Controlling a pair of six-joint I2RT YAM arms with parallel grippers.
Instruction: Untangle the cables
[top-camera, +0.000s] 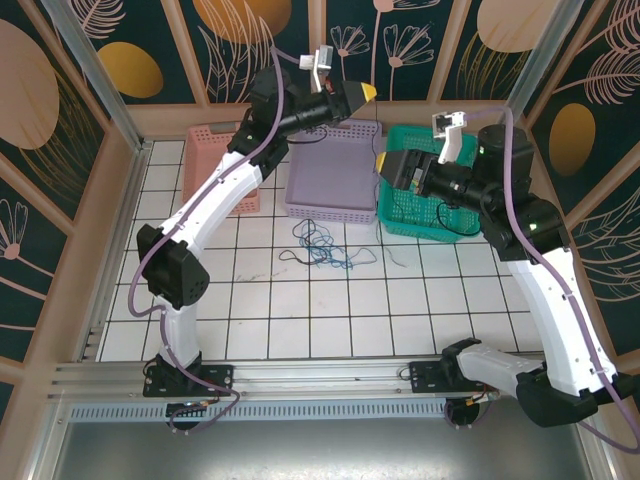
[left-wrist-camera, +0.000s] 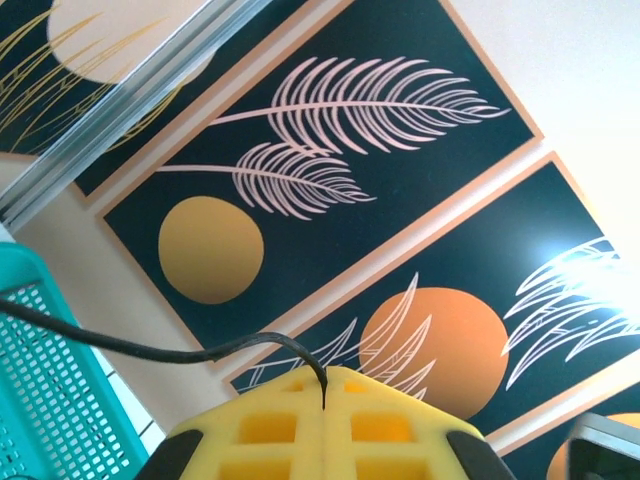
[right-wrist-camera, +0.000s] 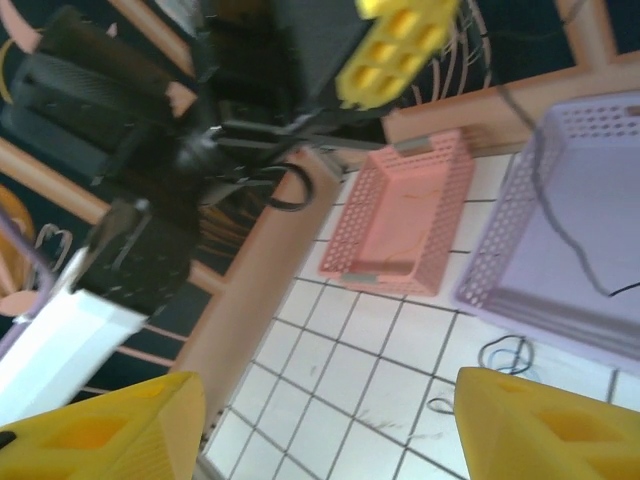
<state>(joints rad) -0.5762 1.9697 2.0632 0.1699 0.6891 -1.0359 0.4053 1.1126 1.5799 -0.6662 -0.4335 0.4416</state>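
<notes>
The cables lie as a loose tangle of thin dark and bluish strands on the white tiles in front of the purple basket. In the right wrist view the tangle sits near the purple basket. My left gripper is raised high over that basket, and its yellow jaws are shut on a thin black cable. That black cable hangs down along the purple basket's right edge. My right gripper hovers over the teal basket, with its jaws open and nothing between them.
A pink basket stands at the back left beside the purple one. Wooden walls close in the tiled floor on the left, back and right. The left arm's yellow fingers show at the top of the right wrist view.
</notes>
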